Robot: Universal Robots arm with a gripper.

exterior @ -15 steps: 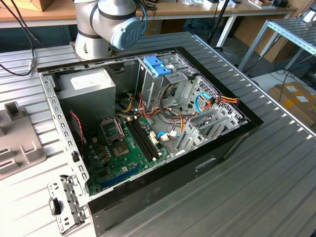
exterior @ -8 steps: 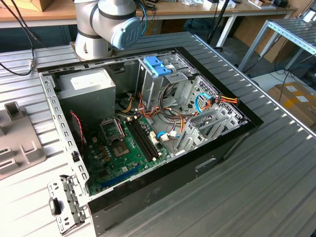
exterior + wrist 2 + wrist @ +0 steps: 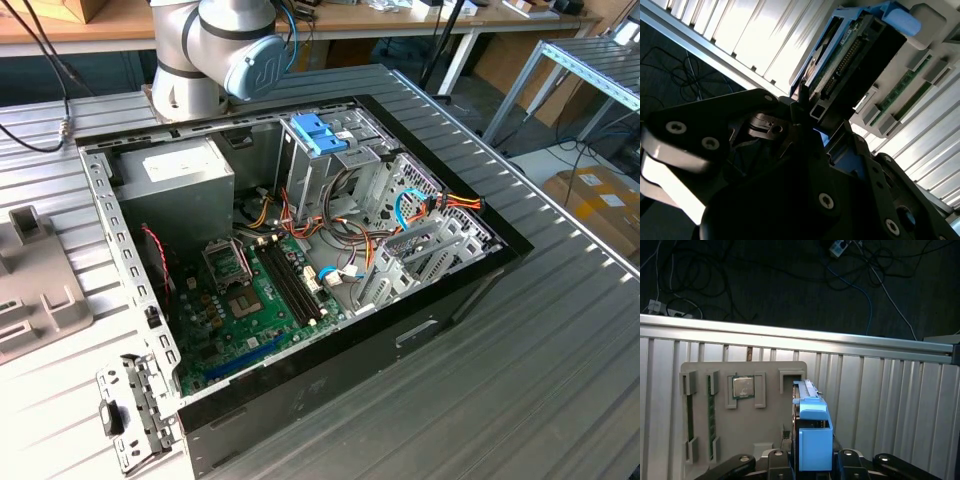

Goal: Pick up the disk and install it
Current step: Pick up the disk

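Observation:
In the first wrist view the disk point(image 3: 815, 437) is held on edge in the air above the right edge of a grey fixture plate point(image 3: 770, 432), its blue side rail facing the camera. My gripper point(image 3: 813, 464) straddles it, one dark finger tight against each flat face, shut on it. In the second wrist view the disk point(image 3: 850, 55) shows its connector edge and green circuit board, framed by blue plastic, just beyond my black fingers point(image 3: 795, 117). The open computer case point(image 3: 450, 300) lies on the table in the exterior view, its metal drive cage point(image 3: 320, 135) topped with light-blue plastic.
The fixture plate holds a processor chip point(image 3: 743, 386) and two memory sticks point(image 3: 690, 415). Beyond the ribbed table edge point(image 3: 790, 335) lie floor cables. Inside the case are a green motherboard point(image 3: 250, 300), a grey box point(image 3: 175, 180) and loose wires. The arm's base point(image 3: 200, 70) stands behind.

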